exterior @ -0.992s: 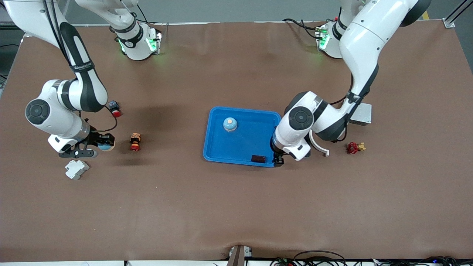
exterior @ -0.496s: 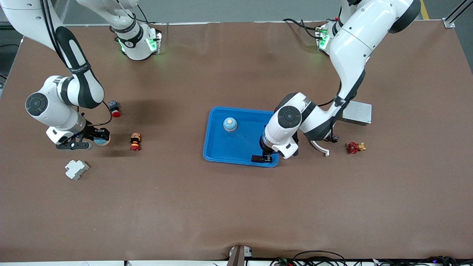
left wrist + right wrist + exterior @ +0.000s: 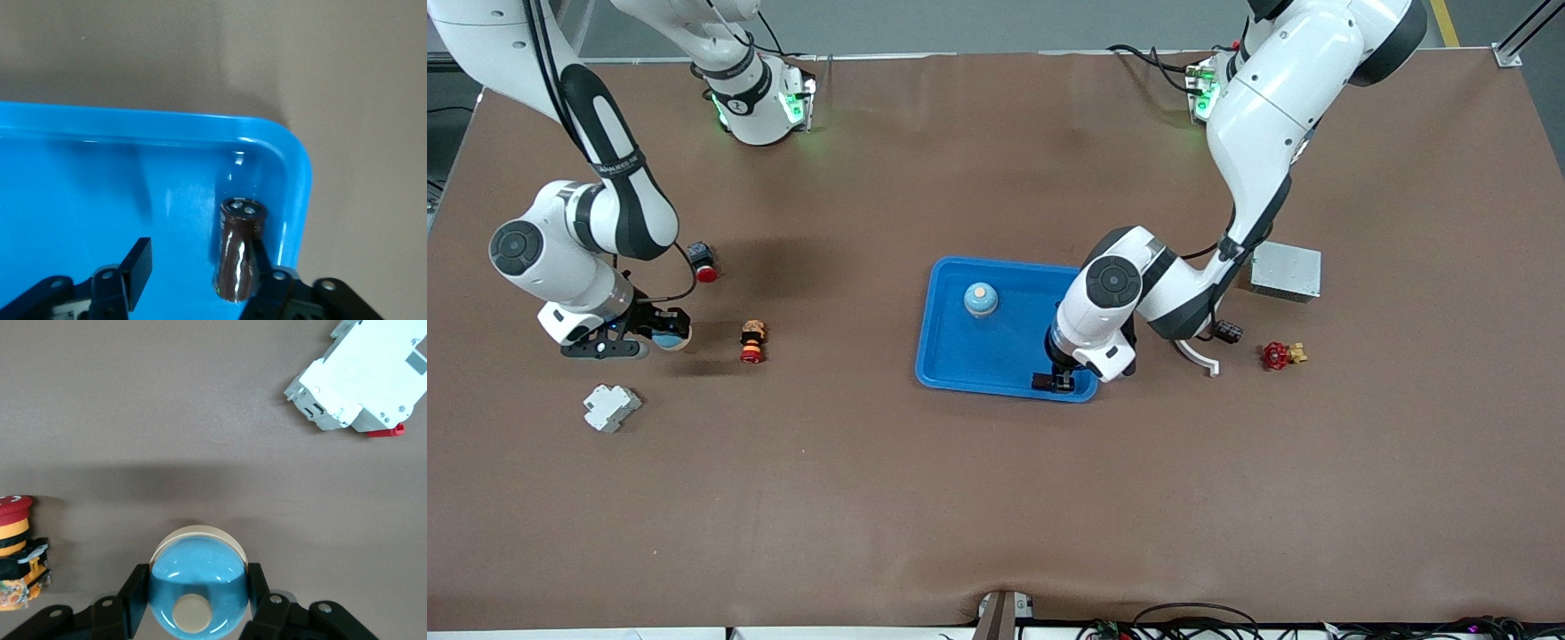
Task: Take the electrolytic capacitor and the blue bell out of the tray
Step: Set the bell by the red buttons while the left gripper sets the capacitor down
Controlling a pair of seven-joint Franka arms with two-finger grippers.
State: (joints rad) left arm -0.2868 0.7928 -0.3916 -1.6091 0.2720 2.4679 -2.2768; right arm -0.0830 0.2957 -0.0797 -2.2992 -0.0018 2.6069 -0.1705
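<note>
Front view: left pincer (image 3: 1064, 383) down in the blue tray (image 3: 996, 360), at the tray corner nearest the camera on the left arm's side. Left wrist view: fingers apart, one finger (image 3: 261, 261) touching the brown capacitor (image 3: 238, 249), the other finger standing clear of it; capacitor lying on the tray floor just beside the rounded corner wall; not gripped. Right pincer (image 3: 665, 334) over the tabletop toward the right arm's end, clamped on the blue bell (image 3: 667, 336). Right wrist view: both fingers pressed against the sides of the blue dome with its cream button on top and cream base rim, shadow on the brown surface beneath. Second blue bell (image 3: 980, 300) sitting in the tray near the corner toward the robots' bases. On the tabletop near the right arm: white terminal block (image 3: 611, 407), red-and-yellow button switch (image 3: 752, 341), red-capped push button (image 3: 703, 263). Near the left arm's end: grey metal box (image 3: 1285, 271), red valve handle (image 3: 1281, 356), white curved piece (image 3: 1197, 356), small dark part (image 3: 1229, 332).
</note>
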